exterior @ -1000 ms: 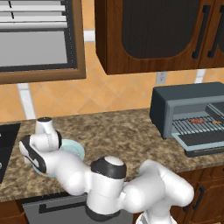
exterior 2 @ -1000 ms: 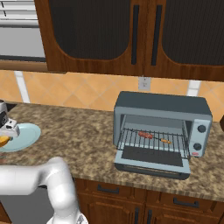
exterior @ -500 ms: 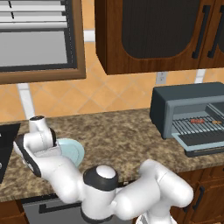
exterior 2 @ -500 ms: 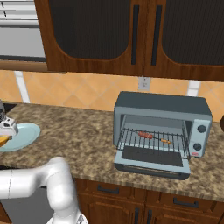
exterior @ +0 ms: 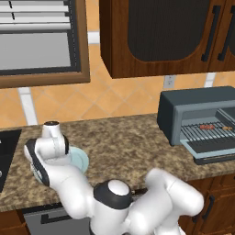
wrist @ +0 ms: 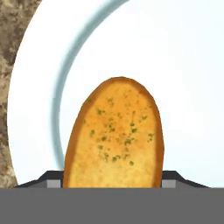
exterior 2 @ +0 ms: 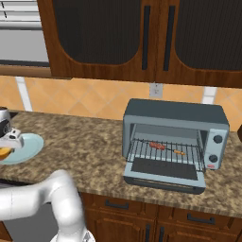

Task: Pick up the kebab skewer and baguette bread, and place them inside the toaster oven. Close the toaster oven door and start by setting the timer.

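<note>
Bread [wrist: 114, 135] lies on the pale plate [exterior 2: 24, 150] at the desk's far left, between the gripper [wrist: 113, 181] tips; whether they pinch it I cannot tell. Rightward, the kebab skewer [exterior 2: 163, 147] rests on the toaster oven [exterior 2: 174, 113] rack, its door [exterior 2: 164, 176] down. Left: loading the baguette, closing, setting the timer.

Speckled brown granite tabletop [exterior 2: 90, 151]. Orange tiled wall [exterior: 124, 98] behind. Dark wooden upper cabinets [exterior 2: 142, 38], glass-fronted. Wall outlet [exterior 2: 155, 90] above tabletop.
</note>
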Tool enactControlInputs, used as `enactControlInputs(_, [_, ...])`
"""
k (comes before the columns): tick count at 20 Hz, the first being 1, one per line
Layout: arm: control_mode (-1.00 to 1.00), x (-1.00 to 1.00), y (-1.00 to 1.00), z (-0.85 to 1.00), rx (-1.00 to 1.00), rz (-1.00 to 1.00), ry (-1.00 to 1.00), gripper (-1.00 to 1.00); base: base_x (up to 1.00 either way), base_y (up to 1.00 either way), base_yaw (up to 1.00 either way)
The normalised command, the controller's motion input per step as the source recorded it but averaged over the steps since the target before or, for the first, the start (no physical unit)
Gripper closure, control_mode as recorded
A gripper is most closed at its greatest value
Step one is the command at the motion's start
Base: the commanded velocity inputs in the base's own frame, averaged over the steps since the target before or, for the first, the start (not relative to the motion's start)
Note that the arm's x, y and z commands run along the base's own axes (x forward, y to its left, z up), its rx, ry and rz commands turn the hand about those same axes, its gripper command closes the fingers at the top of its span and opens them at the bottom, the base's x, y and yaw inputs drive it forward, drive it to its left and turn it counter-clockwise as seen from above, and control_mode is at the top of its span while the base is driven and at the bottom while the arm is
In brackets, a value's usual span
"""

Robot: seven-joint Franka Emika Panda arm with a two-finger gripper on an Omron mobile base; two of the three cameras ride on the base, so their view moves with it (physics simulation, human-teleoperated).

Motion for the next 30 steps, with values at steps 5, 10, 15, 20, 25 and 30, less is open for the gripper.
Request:
enactControlInputs(5, [-1.0, -0.45, -0.84, 0.83, 0.19, 0.0, -0.17, 1.0, 0.0, 0.0, 0.0])
enactControlInputs(10, [-1.0, -0.76, -1.0, 0.91, 0.17, 0.0, -0.23, 1.0, 0.0, 0.0, 0.0])
enactControlInputs(15, [-1.0, -0.47, -1.0, 0.74, 0.04, 0.0, -0.17, 1.0, 0.0, 0.0, 0.0])
enactControlInputs(20, [-1.0, -0.3, -1.0, 0.54, 0.0, 0.01, -0.08, 1.0, 0.0, 0.0, 0.0])
enactControlInputs(25, [-1.0, -0.13, -1.0, 0.35, 0.0, 0.09, -0.01, 1.0, 0.0, 0.0, 0.0])
enactControlInputs(30, [-1.0, -0.4, -1.0, 0.09, -0.06, 0.15, -0.08, 1.0, 0.0, 0.0, 0.0])
